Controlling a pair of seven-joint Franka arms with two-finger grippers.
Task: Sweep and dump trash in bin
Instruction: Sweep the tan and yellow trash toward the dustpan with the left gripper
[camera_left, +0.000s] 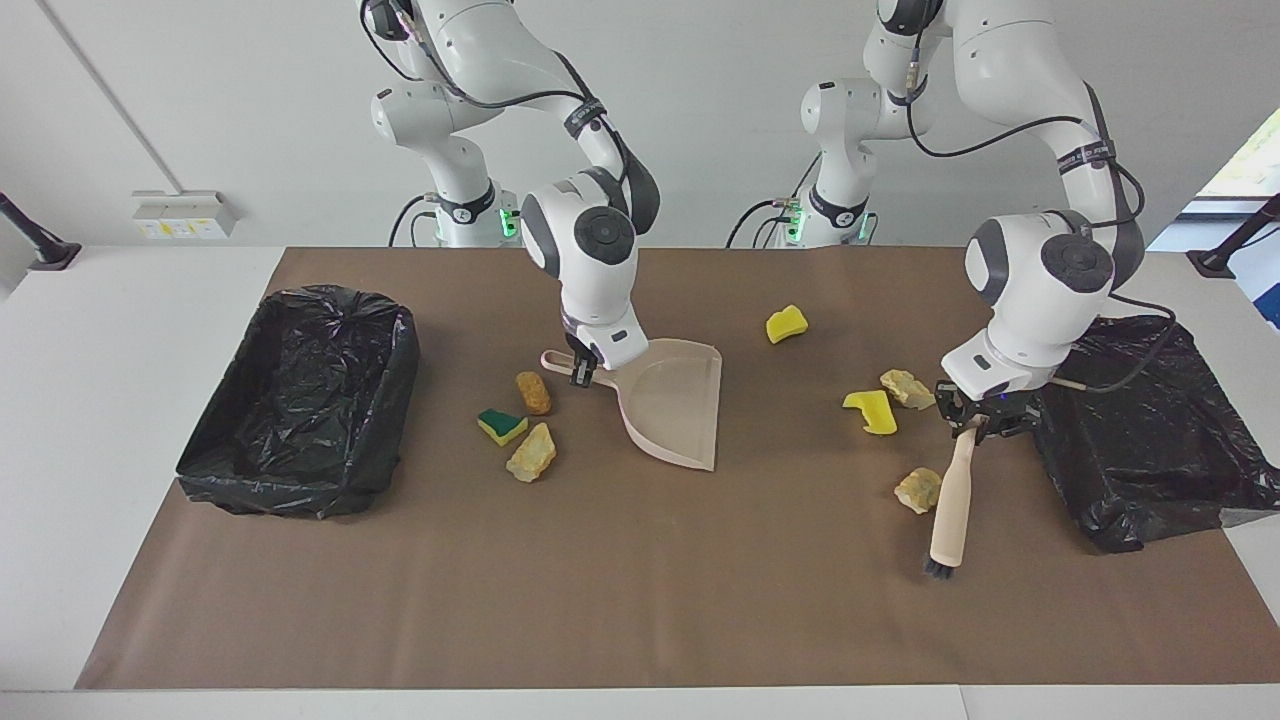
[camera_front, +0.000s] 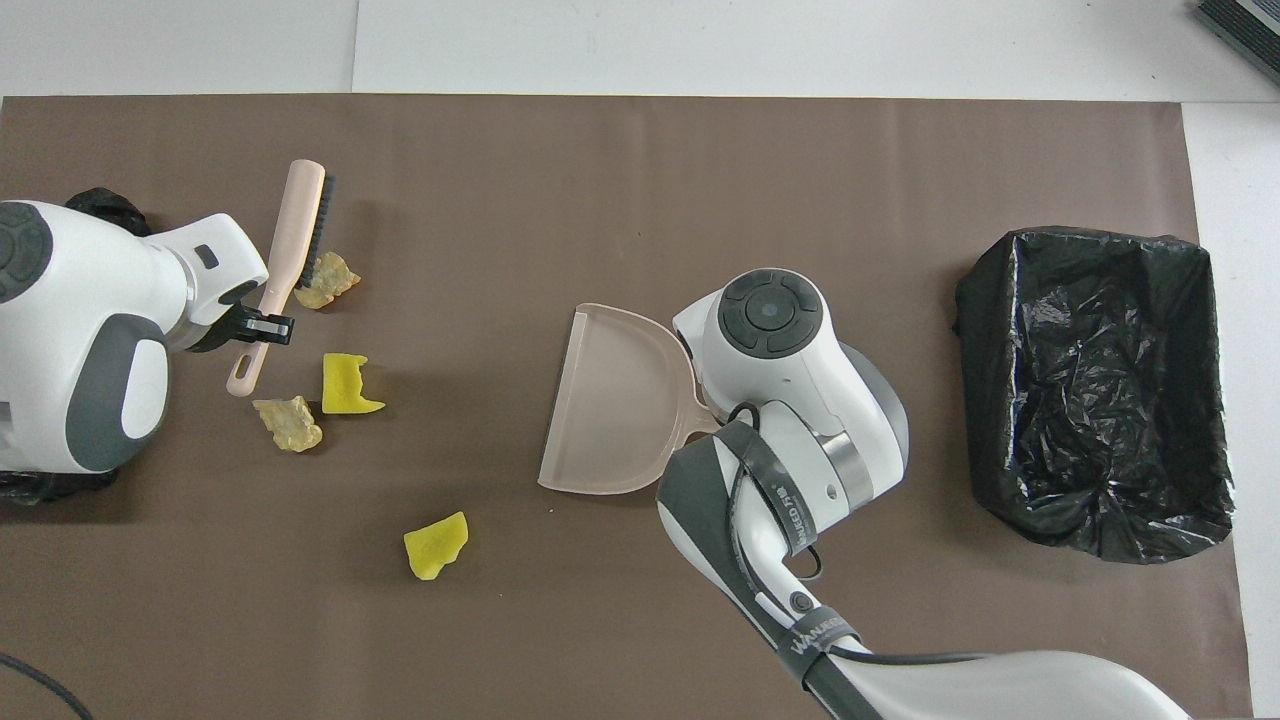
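A: Overhead view, trash count: four chunks toward the left arm's end — pale lump (camera_front: 326, 281) near the bristles, yellow sponge bit (camera_front: 349, 384), second pale lump (camera_front: 288, 422) beside it, lone yellow bit (camera_front: 436, 545) at 5 o'clock from those. Facing view adds three toward the right arm's end: orange-brown piece (camera_left: 533, 392), green-topped sponge (camera_left: 502, 425), pale chunk (camera_left: 531, 452).

B: Tools?

A: Left gripper (camera_left: 975, 420) pinches the brush (camera_left: 950, 510) at its handle; bristle end hangs low over the paper. Right gripper (camera_left: 584, 368) is clamped on the handle of the dustpan (camera_left: 675, 400), whose mouth faces the brush. Pan empty. Bins (camera_left: 300, 400) and (camera_left: 1140, 420) at either end of the table.

B: Risks?

A: Judgement only: the three chunks at the pan's 9 o'clock sit at its closed back, easily missed. A fast stroke could flick light sponge past the lip. The brush is held partway along its handle, so it may twist in the grip.
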